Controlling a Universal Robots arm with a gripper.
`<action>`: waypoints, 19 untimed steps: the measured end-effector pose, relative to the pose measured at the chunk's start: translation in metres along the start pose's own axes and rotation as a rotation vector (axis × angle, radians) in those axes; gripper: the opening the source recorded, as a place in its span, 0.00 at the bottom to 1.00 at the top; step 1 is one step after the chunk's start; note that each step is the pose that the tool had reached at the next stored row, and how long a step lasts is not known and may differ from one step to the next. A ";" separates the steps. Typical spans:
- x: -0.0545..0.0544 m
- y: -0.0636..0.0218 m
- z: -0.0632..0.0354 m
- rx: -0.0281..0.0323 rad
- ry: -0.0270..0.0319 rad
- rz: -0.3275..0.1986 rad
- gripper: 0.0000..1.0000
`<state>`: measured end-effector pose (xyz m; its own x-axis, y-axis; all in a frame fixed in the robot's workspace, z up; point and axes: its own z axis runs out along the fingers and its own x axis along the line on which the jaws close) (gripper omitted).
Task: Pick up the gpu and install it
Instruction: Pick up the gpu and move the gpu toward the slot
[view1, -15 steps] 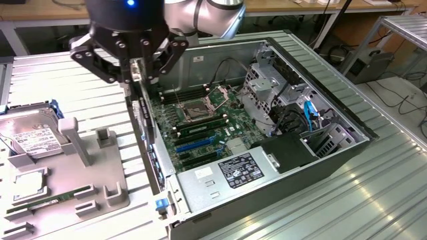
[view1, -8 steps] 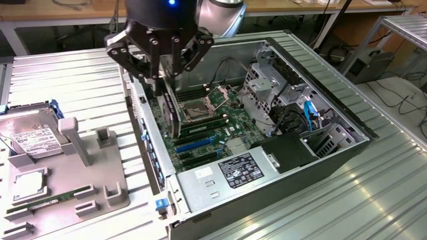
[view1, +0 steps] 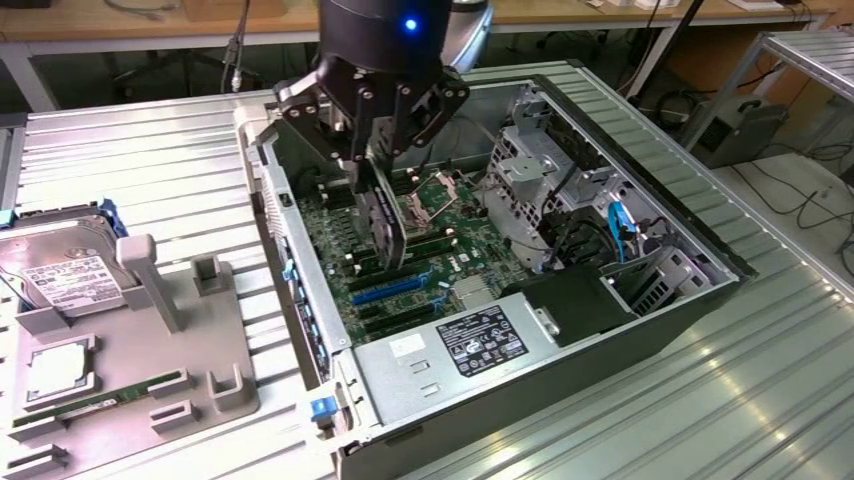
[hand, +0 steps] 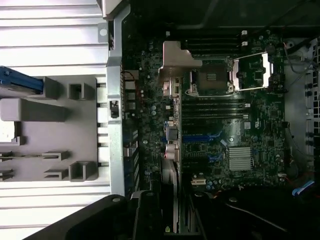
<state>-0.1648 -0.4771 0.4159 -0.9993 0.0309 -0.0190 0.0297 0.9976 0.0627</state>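
Nearest, a silver power supply (view1: 454, 350) sits at the front of an open computer case (view1: 667, 320) lying on a ribbed metal tabletop (view1: 134, 150). At the exterior view's left, a gray tray (view1: 174, 330) holds a hard drive (view1: 60, 275) and a memory stick (view1: 100, 398). Farther in, above the motherboard (view1: 461, 255), the end effector (view1: 367, 165) clamps the gpu (view1: 387, 215) on edge, with the card's lower edge near the blue slots (view1: 387, 288).

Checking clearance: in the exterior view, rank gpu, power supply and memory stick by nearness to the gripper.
1. gpu, held in the gripper.
2. power supply, near end of the case.
3. memory stick, on the tray at the exterior view's left.
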 end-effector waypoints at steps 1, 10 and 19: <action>-0.005 0.0007 0.0020 0.0007 0.0002 0.000 0.26; -0.046 0.0073 0.0198 0.0059 0.0021 0.000 0.26; -0.095 0.0121 0.0384 0.0089 0.0113 -0.003 0.26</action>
<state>-0.0689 -0.4656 0.3801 -0.9996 0.0273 -0.0079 0.0268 0.9982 0.0538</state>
